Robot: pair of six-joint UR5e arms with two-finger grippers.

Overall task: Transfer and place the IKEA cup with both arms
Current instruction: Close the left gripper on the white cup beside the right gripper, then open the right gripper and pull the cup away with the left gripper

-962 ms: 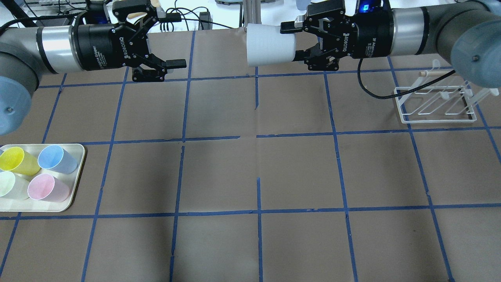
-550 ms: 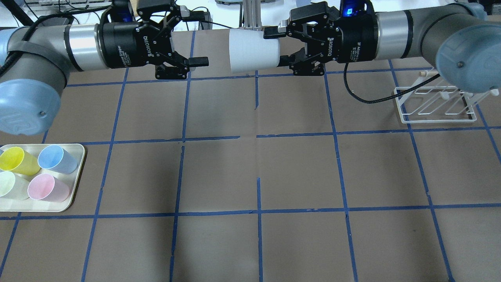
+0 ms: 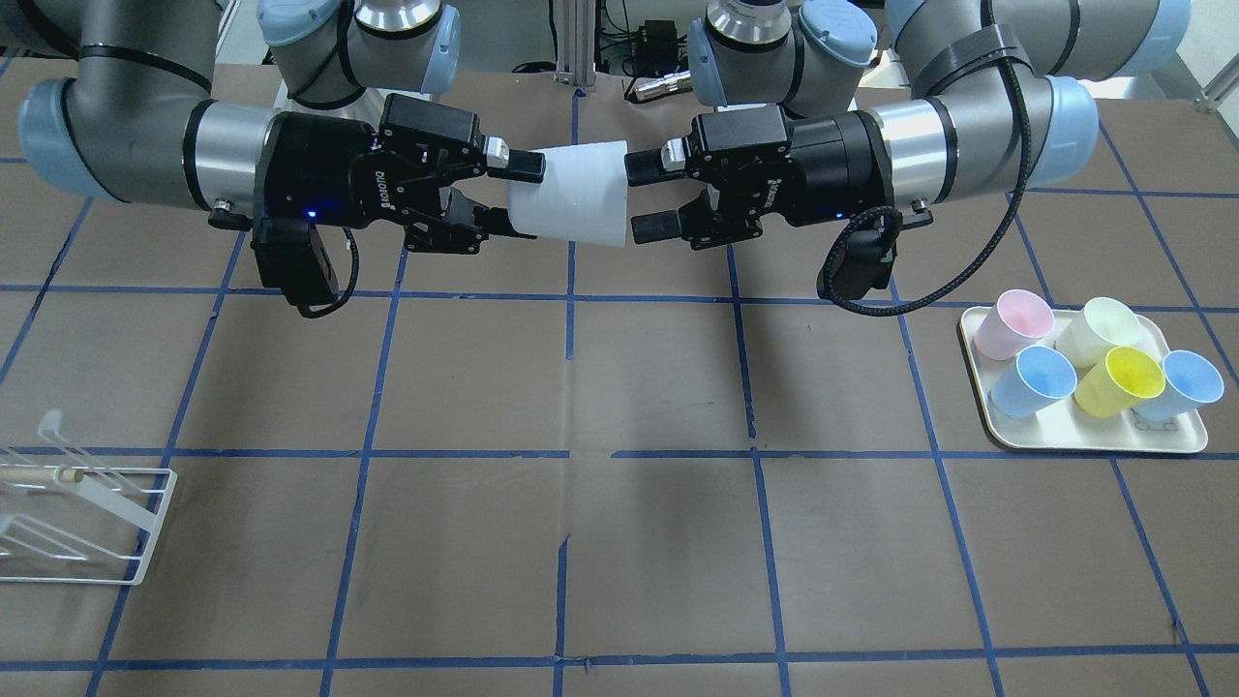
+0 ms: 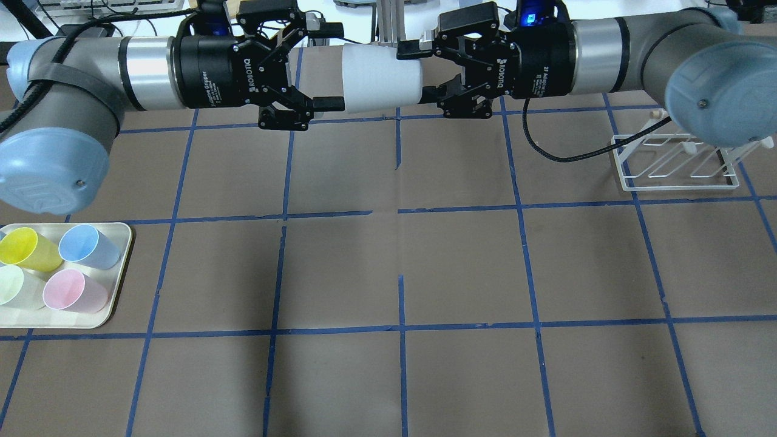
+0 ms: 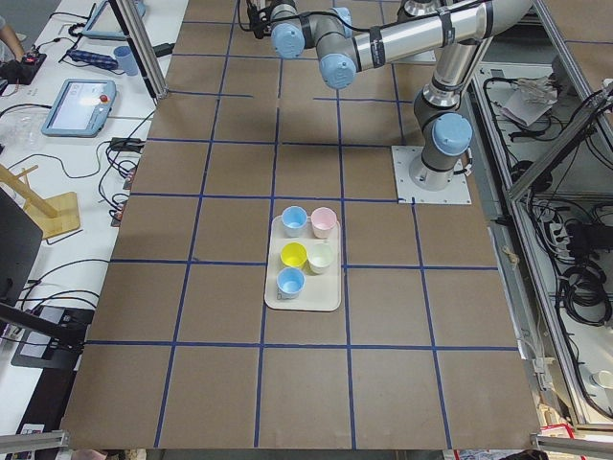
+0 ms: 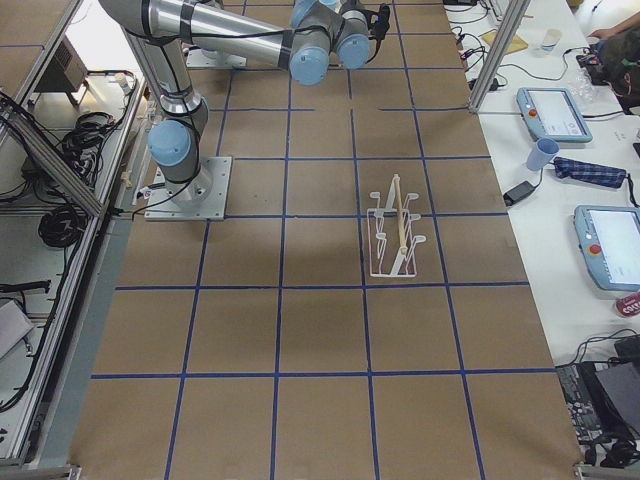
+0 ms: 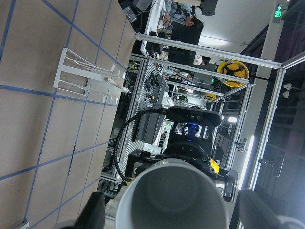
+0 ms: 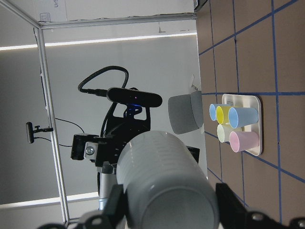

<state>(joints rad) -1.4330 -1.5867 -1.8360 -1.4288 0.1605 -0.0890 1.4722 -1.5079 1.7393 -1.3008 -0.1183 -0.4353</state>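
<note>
Over the far middle of the tabletop (image 4: 461, 267), raised well off the surface: the IKEA cup (image 4: 381, 79), white, turned on its side, wide mouth toward the robot's left, narrower base toward its right; gripped at the base end by the right gripper (image 4: 420, 71), drawn in tight against the wall, one finger on the cup's far side and one on its near side in the overhead view; met from the opposite side by the left gripper (image 4: 331, 65), spread wide and holding nothing, fingers (image 4: 328, 104) reaching up to the rim on either side of the mouth; impossible to tell from any view whether touching the rim or just short of it; in the left wrist view, looking straight into the open mouth, with a blurred finger at each lower corner.

On the robot's left, near its own edge and well apart from the white cup: a cream tray (image 4: 124, 267) with tumblers grouped close together; a yellow cup (image 4: 24, 249), a pink cup (image 4: 73, 290), a cream-white cup (image 4: 15, 286), and two light blue cups (image 3: 1041, 379) in the front-facing view.

On the robot's right, resting on the tabletop: a white wire rack (image 4: 674, 164) with a wooden rod (image 3: 39, 474) across it.
</note>
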